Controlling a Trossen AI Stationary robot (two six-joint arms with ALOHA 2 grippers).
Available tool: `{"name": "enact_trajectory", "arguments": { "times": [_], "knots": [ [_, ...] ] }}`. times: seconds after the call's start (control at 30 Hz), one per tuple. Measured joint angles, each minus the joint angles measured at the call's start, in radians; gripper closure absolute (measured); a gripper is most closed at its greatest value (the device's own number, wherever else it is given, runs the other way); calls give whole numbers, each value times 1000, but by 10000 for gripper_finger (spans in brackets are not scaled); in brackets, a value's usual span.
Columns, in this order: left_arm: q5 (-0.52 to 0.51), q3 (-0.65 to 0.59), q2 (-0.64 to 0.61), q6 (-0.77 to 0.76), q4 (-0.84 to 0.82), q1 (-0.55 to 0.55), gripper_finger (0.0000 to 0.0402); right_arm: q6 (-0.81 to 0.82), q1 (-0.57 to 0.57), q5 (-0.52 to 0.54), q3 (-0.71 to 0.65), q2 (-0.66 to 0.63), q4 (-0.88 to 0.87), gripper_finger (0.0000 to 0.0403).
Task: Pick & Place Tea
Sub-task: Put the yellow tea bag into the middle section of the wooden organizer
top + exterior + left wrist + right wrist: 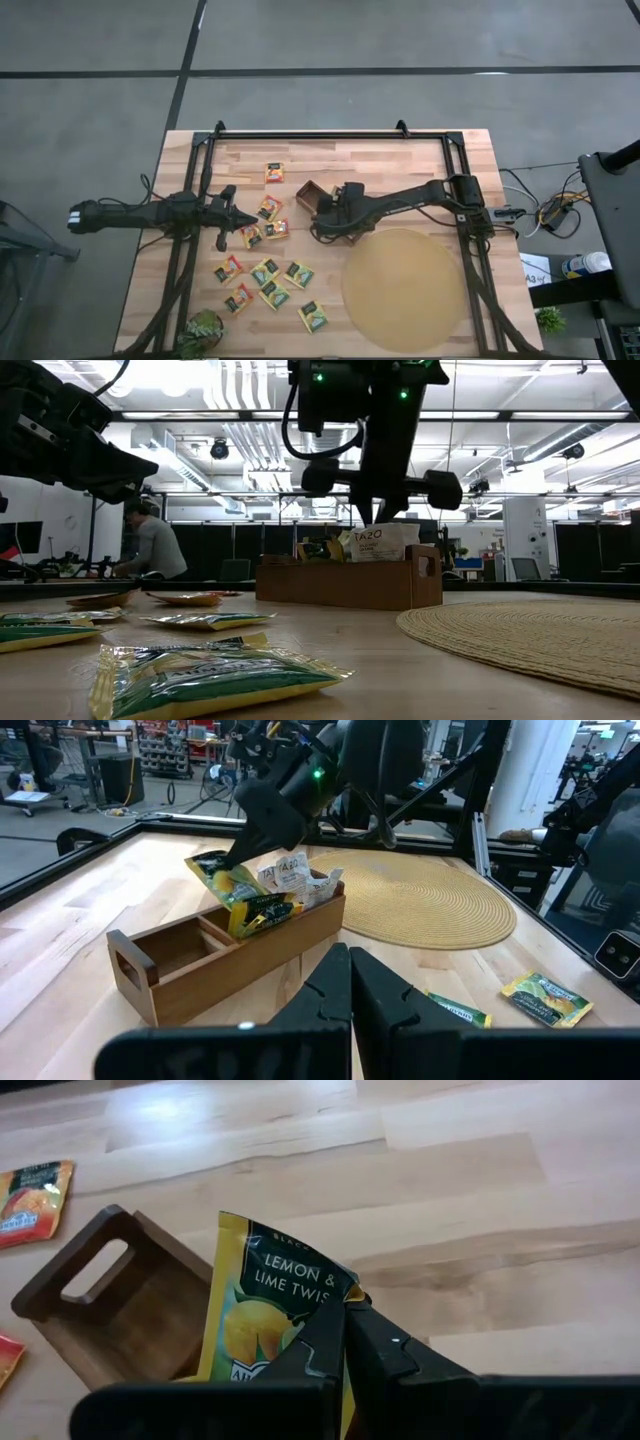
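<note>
A: Yellow-green foil shows in the right gripper (345,1315): the right wrist view has its fingers clamped on a lemon sachet (260,1315), held upright right above the wooden box (120,1295).

B: And from overhead?

A: The high view puts that gripper (335,215) over the box (318,200) mid-table, while the loose sachets (268,270) lie scattered toward the left arm's side. The left gripper (245,217) hovers by them, clenched on nothing.

B: The level camera?

A: The low view shows the box (345,582) with sachets already standing in it, the right gripper (375,515) just above them.

B: The left wrist view?

A: The left fingers (350,985) are pressed together; beyond, the box's (230,955) long axis runs away from the camera, with its near compartments apparently empty.

B: So the sachet sits directly over the box; letting go looks like the remaining move.
</note>
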Motion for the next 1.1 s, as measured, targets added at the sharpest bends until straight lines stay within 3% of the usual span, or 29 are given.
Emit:
{"name": "enact_trajectory", "arguments": {
  "times": [0.23,0.53,0.9,1.1],
  "knots": [
    [0,0,0,0,0,0,402,-13,0,-8,-2,0,44,385],
    [0,0,0,0,0,0,402,-9,-4,-47,-4,0,39,322],
    [0,0,0,0,0,0,402,25,-4,-57,-5,-21,-131,286],
    [0,0,0,0,0,0,402,-164,-24,-50,-2,-44,-133,277]
  ]
}}
